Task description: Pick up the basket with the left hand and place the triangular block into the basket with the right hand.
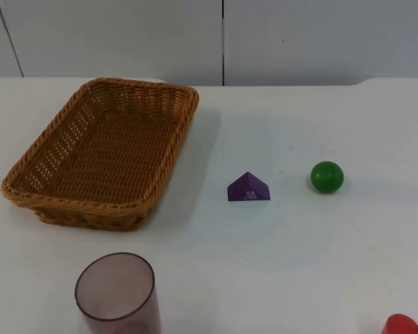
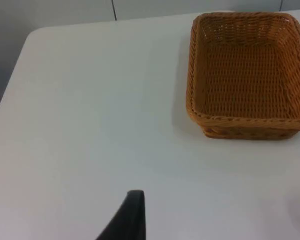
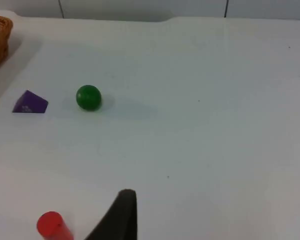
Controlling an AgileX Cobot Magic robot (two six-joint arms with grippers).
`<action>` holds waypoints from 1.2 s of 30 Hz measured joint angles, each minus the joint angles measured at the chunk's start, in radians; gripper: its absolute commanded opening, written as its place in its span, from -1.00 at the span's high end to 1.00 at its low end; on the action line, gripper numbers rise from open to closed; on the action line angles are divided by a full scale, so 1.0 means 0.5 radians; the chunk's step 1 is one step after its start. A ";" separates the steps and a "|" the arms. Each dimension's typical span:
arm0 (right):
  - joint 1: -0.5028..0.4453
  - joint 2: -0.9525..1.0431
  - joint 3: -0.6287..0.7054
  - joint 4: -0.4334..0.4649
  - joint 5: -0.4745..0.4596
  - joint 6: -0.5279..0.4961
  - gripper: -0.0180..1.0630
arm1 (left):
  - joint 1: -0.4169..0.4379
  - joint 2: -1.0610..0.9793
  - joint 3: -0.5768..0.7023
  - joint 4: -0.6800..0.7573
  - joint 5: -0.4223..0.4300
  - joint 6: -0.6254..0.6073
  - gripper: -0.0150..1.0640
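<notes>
Woven basket and blocks on a smooth white worktop [image 1: 299,264]

We see the wicker basket [image 2: 247,75] ahead of the left claw [image 2: 132,217], the purple triangular block [image 3: 30,102] beyond the right claw [image 3: 122,215]; we cannot tell either claw's spread.

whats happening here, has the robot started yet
Nothing is being handled yet. The wicker basket sits empty on the white table, and the purple triangular block lies apart from it, beside a green ball. A translucent cup and a red piece stand nearer the camera. Each wrist view looks across the table from a distance, with one fingertip of the left gripper and right gripper touching nothing.
</notes>
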 measured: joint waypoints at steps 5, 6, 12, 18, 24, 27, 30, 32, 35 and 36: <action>0.000 0.123 -0.101 0.015 -0.040 0.000 -0.98 | 0.000 0.019 -0.036 -0.011 -0.025 -0.040 -0.98; 0.000 0.176 -0.133 0.015 -0.071 0.000 -0.98 | 0.000 0.054 -0.060 -0.015 -0.048 -0.054 -0.98; 0.000 0.455 -0.240 0.015 -0.227 0.000 -0.98 | 0.000 0.312 -0.127 -0.049 -0.170 -0.071 -0.98; 0.000 0.863 -0.323 0.015 -0.428 0.000 -0.98 | 0.000 0.764 -0.217 -0.114 -0.365 -0.071 -0.97; 0.000 1.177 -0.339 0.015 -0.559 0.000 -0.98 | 0.000 1.165 -0.329 -0.121 -0.502 -0.074 -0.97; 0.000 1.289 -0.339 0.015 -0.598 0.000 -0.98 | 0.000 1.300 -0.359 -0.124 -0.558 -0.074 -0.97; 0.000 1.421 -0.339 0.015 -0.645 0.000 -0.98 | 0.000 1.502 -0.376 -0.126 -0.643 -0.074 -0.97; 0.000 1.489 -0.339 0.015 -0.660 0.004 -0.98 | 0.000 1.615 -0.381 -0.126 -0.679 -0.070 -0.97; 0.000 1.562 -0.339 0.015 -0.664 0.004 -0.98 | 0.000 1.751 -0.381 -0.140 -0.722 -0.047 -0.97; 0.000 1.578 -0.339 0.015 -0.668 0.004 -0.98 | 0.000 1.802 -0.381 -0.152 -0.747 -0.021 -0.97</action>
